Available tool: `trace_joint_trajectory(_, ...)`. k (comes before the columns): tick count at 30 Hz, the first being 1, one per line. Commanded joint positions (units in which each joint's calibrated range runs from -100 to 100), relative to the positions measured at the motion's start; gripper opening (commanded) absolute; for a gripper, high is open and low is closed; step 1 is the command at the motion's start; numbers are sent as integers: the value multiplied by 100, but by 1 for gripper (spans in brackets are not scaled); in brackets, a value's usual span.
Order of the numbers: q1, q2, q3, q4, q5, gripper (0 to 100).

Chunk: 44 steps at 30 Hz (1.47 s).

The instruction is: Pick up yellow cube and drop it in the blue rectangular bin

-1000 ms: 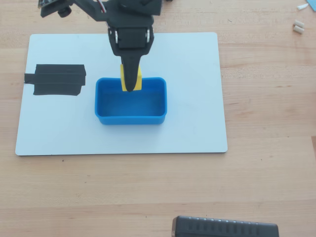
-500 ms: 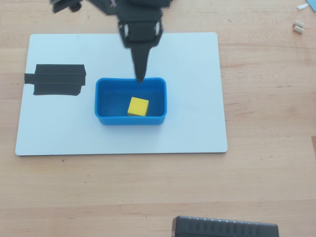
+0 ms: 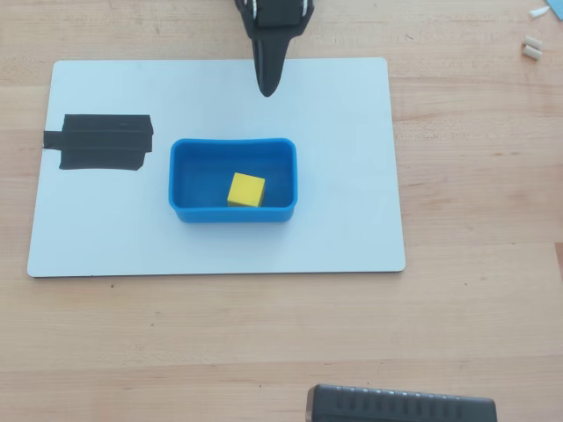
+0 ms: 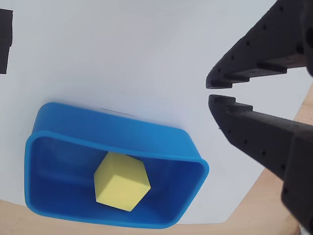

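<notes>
1. Overhead view, far left: flat black tape patch [image 3: 99, 142] stuck on the left part of the white rectangular board [image 3: 352, 220], which lies on the light wooden table [image 3: 475, 308]. Patch corner also shows at the top left edge of the wrist view [image 4: 5, 39].
2. Centre of the board: bright blue plastic rectangular bin [image 3: 185, 176] with rounded corners, thick rim and low walls. Apart from the tape patch, to its right.
3. Inside the bin: small bright yellow solid cube [image 3: 246, 190], resting on the bin floor, slightly right of the bin's middle and toward the lower wall in the overhead view. Nothing else in the bin.
4. Wrist view: same bin [image 4: 49, 127] at lower left, the cube [image 4: 121, 181] sitting on its floor, one corner turned toward the camera.
5. Black two-finger gripper [image 3: 266, 86]: in the overhead view it points down from the top edge, tip over bare board above the bin, not touching it. In the wrist view [image 4: 211, 92] the jaws stand nearly closed, a thin gap between the tips, holding nothing.
6. Right side, overhead: small white bits [image 3: 531, 47] on the table at top right; dark ribbed object [image 3: 400, 406] at the bottom edge.
</notes>
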Motion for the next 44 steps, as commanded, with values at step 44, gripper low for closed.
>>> trace_joint_trajectory(44, 28, -3019, 1954, 128, -73, 0)
